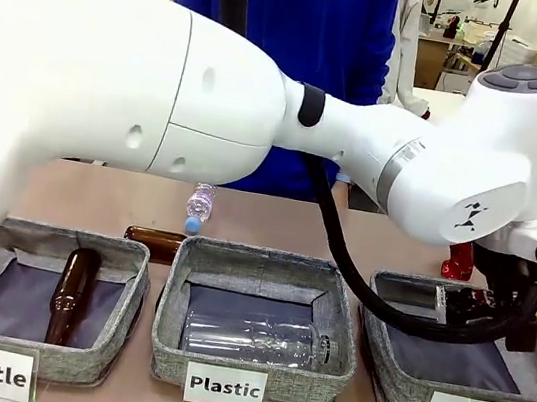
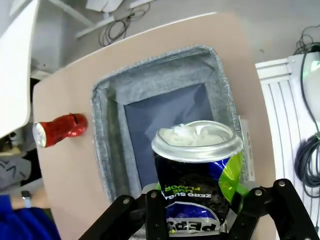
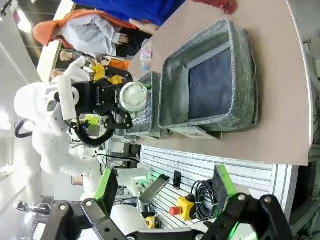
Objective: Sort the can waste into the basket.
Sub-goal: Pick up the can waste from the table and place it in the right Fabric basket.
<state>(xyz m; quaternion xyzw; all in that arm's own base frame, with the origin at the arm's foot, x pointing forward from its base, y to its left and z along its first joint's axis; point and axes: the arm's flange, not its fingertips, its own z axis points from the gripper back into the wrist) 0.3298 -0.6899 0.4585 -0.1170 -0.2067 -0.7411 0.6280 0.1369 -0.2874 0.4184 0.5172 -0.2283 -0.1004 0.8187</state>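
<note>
A black can (image 2: 197, 170) with yellow-green marks and a silver top hangs upright above the grey "Can" basket (image 2: 102, 135), and my left gripper (image 2: 197, 200) is shut on its lower part. In the front view my left arm reaches across to the right, its gripper (image 1: 509, 318) over the "Can" basket (image 1: 393, 381). A red, slightly crushed can (image 2: 60, 130) lies on its side on the table just beyond the basket's far wall, also seen as a red can (image 1: 459, 262) from the front. My right gripper (image 3: 165, 192) stands open, off the table's edge, holding nothing.
The "Bottle" basket (image 1: 1, 232) holds a brown bottle (image 1: 71, 293). The "Plastic" basket (image 1: 167, 338) holds a clear bottle (image 1: 253, 338). Another brown bottle (image 1: 153, 240) and a small clear bottle (image 1: 199, 206) lie on the table behind them. A person in blue stands at the far side.
</note>
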